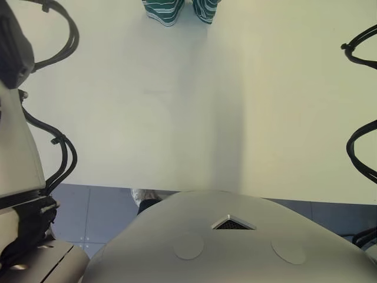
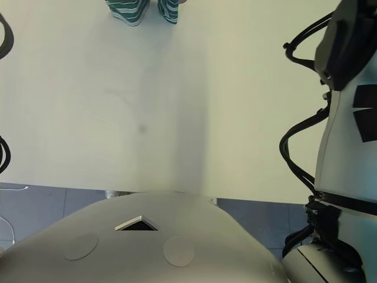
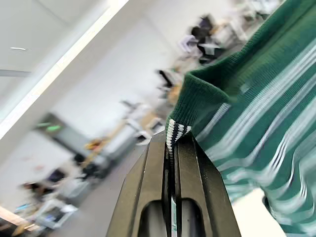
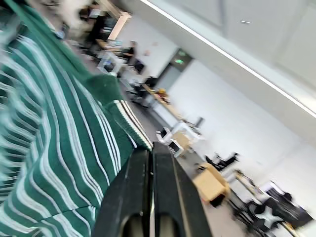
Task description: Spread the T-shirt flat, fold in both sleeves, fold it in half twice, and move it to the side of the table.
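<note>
Left gripper (image 3: pixel 171 145) pinches a ribbed edge of the green, white-striped knit T-shirt (image 3: pixel 256 94) between closed fingers, and the right gripper (image 4: pixel 151 147) is clamped on another edge. The shirt's lower folds hang at the far middle of the pale tabletop (image 1: pixel 177 118).

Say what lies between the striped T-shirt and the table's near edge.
The white table is bare from the green striped T-shirt to its near edge, in both eye views.
</note>
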Robot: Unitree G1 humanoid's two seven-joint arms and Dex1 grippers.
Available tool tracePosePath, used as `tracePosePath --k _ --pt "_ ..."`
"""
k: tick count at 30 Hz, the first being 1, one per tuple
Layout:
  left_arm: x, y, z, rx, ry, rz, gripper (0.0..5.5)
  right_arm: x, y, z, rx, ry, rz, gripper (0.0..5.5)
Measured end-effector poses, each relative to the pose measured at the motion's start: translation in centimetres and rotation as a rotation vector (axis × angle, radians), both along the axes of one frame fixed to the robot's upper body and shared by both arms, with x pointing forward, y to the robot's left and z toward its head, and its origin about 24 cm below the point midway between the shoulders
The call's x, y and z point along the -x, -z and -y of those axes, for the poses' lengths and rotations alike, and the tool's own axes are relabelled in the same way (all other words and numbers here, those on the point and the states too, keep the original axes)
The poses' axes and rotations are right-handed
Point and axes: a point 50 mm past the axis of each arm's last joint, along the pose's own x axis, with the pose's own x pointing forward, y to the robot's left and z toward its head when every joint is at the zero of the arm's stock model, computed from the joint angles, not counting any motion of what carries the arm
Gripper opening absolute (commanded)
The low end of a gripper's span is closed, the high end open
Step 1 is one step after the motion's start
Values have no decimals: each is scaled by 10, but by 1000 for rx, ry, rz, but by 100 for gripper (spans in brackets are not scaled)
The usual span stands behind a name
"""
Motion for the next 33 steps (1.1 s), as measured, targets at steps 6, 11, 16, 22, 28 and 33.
tracePosePath --k 6,11,16,22,28,33 --pt "63 98 -50 106 375 -515 2 50 95 49 99 -298 -394 0" --pt "141 198 -32 34 551 -907 2 139 214 42 293 -508 -814 0" --pt "254 255 1 -428 609 -1165 62 249 251 -1 664 -731 -942 0" --pt "263 252 5 -466 580 -1158 135 260 258 2 713 -654 -992 95" --pt "224 184 10 36 616 -1033 115 222 198 0 291 -618 -972 54" --pt "156 199 9 145 272 -831 22 167 212 -11 124 -375 -909 0"
